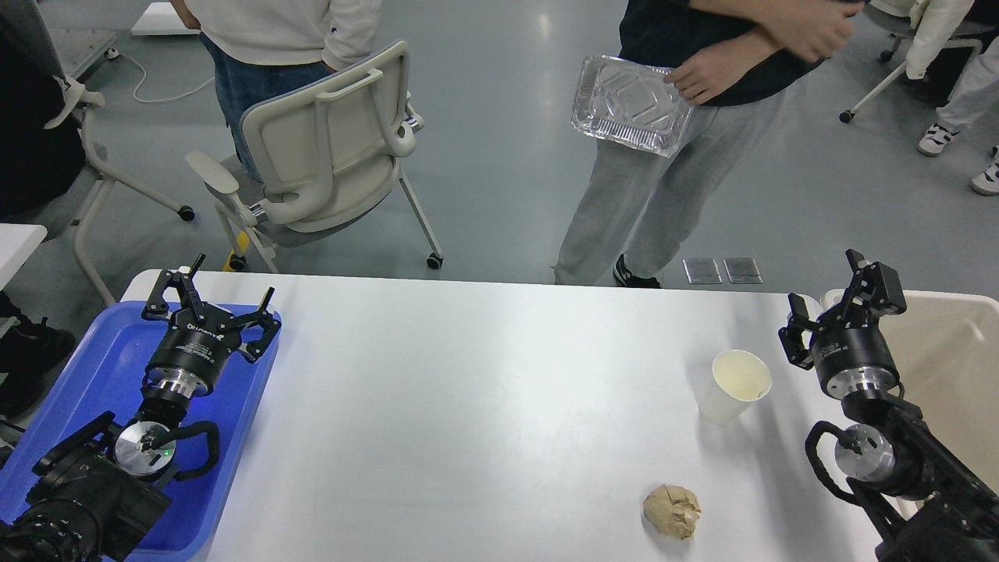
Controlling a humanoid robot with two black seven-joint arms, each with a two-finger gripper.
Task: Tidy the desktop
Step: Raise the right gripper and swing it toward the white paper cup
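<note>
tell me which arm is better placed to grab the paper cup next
Right. The right gripper, fingers open, hangs just beside the white paper cup. The left gripper hovers over the blue plastic tray, across the white desktop.

- A paper cup (737, 385) is standing upright on the desktop (468, 406), right of centre.
- A crumpled brown paper ball (671, 511) is lying nearer the front edge.
- The left gripper (204, 289) is being held spread wide over the blue tray (101, 367).
- The right gripper (837, 300) is being held parted, empty, beside the beige bin (948, 367).
</note>
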